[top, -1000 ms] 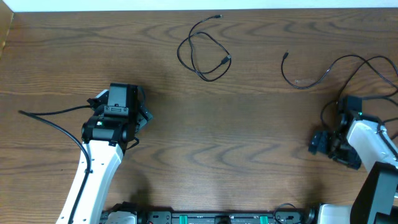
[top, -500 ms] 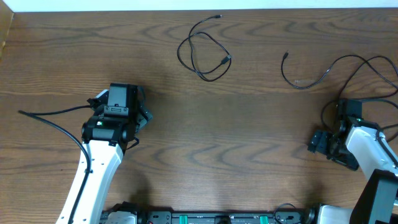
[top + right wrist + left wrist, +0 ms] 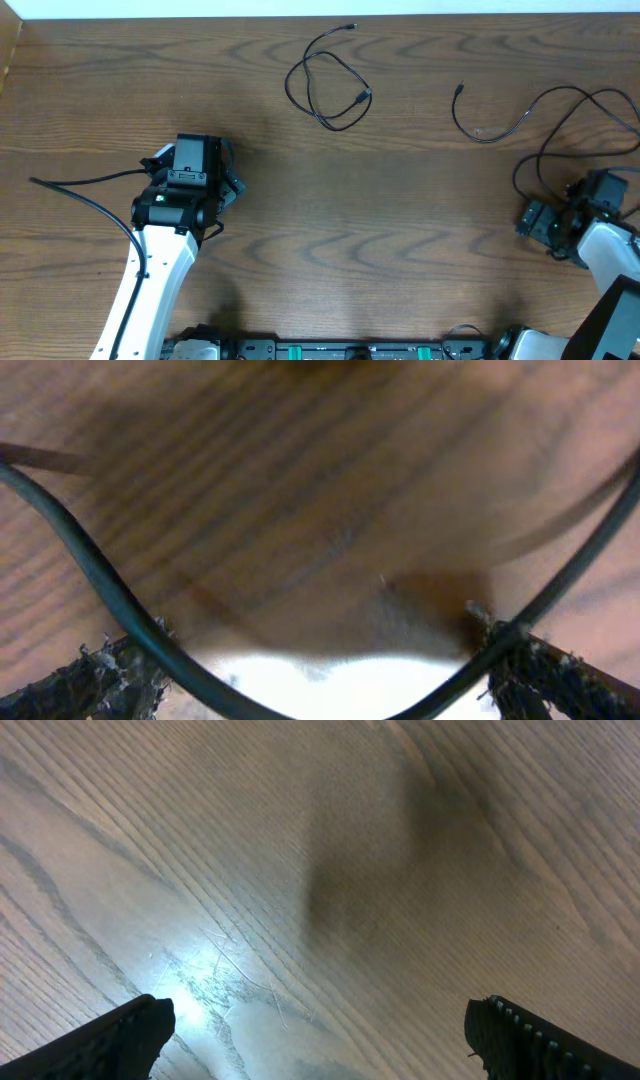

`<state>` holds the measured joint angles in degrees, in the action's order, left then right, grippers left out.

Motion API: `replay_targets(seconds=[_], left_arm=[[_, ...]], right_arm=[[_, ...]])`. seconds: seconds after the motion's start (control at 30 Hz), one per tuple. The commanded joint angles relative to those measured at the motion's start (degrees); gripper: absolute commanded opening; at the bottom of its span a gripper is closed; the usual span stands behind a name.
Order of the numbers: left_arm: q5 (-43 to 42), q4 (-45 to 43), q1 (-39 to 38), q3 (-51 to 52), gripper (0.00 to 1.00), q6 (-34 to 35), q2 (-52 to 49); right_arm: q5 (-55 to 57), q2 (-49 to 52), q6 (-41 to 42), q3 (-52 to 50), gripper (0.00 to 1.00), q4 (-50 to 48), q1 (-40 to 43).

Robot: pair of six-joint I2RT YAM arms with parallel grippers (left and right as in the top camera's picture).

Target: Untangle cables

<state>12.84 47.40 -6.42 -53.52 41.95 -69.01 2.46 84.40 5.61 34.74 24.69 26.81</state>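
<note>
Setting: a brown wood-grain surface (image 3: 400,250) seen from above, with one robot arm reaching in from each lower corner.

Looped cable (image 3: 289,86): a thin black cord lying far from the arms, near the top middle of the surface. It curls into a loose loop that crosses over itself, with a small plug at each end. Nothing touches it.

Long cable (image 3: 487,140): a second thin black cord to the right, well apart from the first. One plug end points up. From there the cord dips and rises, runs to the right edge, and a loop comes down beside the right arm.

Left end effector (image 3: 320,1013): released, jaws spread wide. It hangs over bare wood at the left, well away from both cables. Only its two dark fingertips show in the lower corners of the left wrist view.

Right end effector (image 3: 315,675): released, jaws spread wide, low over the surface at the right edge. In the right wrist view a strand of the long cable sags in a U across the gap, passing in front of both fingertips. The jaws are not clenched on it, and I cannot tell whether it touches them.

Arm wire (image 3: 80,190): a thicker black lead trailing from the left arm.
</note>
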Motion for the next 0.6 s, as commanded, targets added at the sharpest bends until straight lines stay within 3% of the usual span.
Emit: replay_targets(seconds=[0.0,0.3,0.57], left_arm=[[1.4,0.1,0.2,-1.1,0.98,-0.3,-0.2],[1.4,0.1,0.2,-1.1,0.98,-0.4,-0.2],[1.4,0.1,0.2,-1.1,0.98,-0.4,-0.2]], right_arm=[[1.0,3.8,-5.5,-5.4,0.99,-0.3,1.3],[0.4,3.9,-5.5,-5.6,0.99,-7.5,1.3],[-7.9,7.6,-4.4,-5.5,0.99,-18.6,1.3]])
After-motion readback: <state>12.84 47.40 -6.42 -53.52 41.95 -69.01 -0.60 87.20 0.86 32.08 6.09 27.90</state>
